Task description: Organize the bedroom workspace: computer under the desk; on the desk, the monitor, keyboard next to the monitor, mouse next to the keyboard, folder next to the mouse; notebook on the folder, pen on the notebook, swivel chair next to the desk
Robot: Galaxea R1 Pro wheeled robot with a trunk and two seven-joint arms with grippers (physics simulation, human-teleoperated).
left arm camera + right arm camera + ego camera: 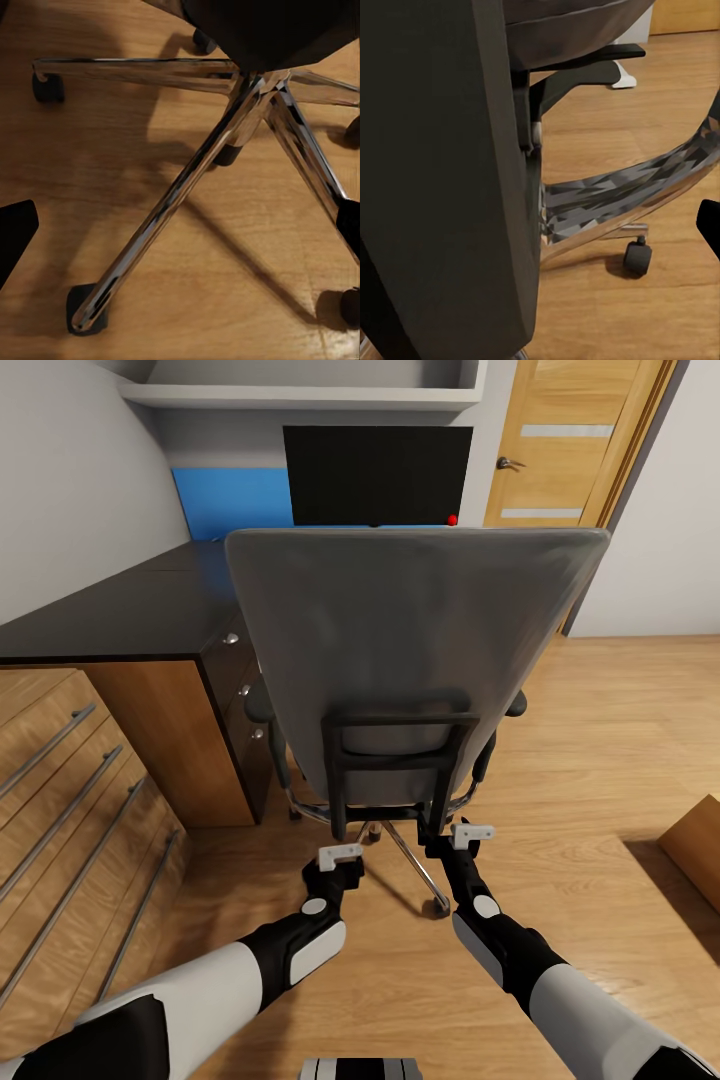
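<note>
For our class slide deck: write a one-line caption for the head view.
Both arms reach toward the grey swivel chair, its back facing the camera, before the black desk and monitor.

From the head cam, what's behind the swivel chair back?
Behind the swivel chair: the monitor on the desk, a blue wall panel, and a red light. The chair back covers the monitor's base, the desk in front of it, and the seat top.

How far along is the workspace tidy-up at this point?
Done: the monitor stands on the desk. In hand: both grippers, left and right, sit low behind the swivel chair, which faces the desk. Keyboard, mouse, folder, notebook and pen placements cannot be judged here.
</note>
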